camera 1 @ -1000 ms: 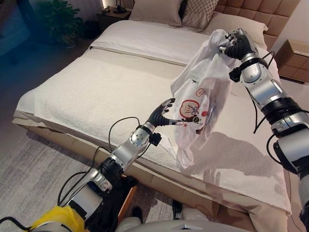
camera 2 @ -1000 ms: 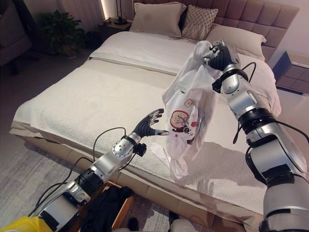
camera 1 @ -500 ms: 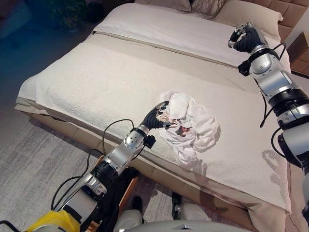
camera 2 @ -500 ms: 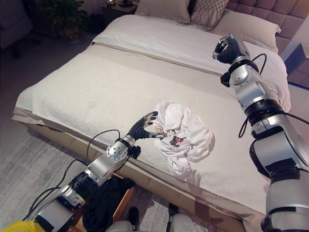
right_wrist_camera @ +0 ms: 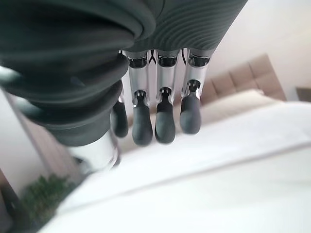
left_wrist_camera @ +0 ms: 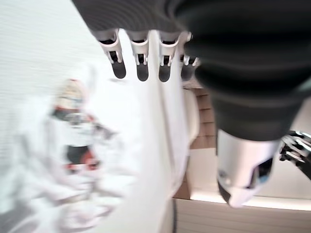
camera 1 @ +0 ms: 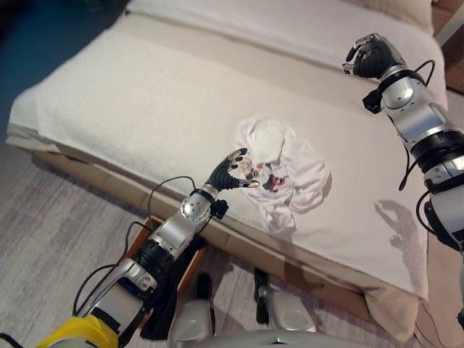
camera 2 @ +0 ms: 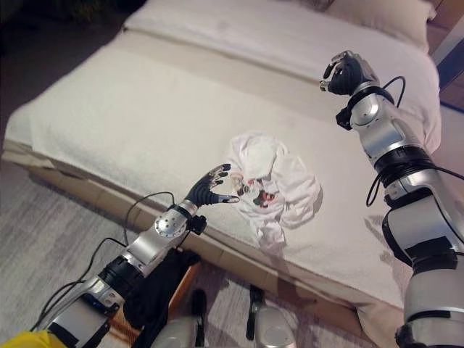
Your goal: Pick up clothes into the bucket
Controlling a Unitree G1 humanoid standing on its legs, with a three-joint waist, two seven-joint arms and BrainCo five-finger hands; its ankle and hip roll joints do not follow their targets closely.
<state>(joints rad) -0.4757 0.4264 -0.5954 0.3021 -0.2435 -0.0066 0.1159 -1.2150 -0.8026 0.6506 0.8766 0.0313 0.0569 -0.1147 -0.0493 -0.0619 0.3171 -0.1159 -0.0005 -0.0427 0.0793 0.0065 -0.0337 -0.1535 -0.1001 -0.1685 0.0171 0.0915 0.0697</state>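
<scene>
white garment [camera 1: 283,170] lies crumpled near the bed [camera 1: 145,109] edge; left hand [camera 1: 230,171] open beside it, right hand [camera 1: 368,58] raised, loosely curled, empty. a shallow grasp risks pinching the cover.

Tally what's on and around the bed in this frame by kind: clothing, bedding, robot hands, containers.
White garments with a cartoon print: 1
Beds: 1
Robot hands: 2, left hand and right hand
Wooden containers on the floor by the bed: 1, with dark cloth in it
Total: 5
</scene>
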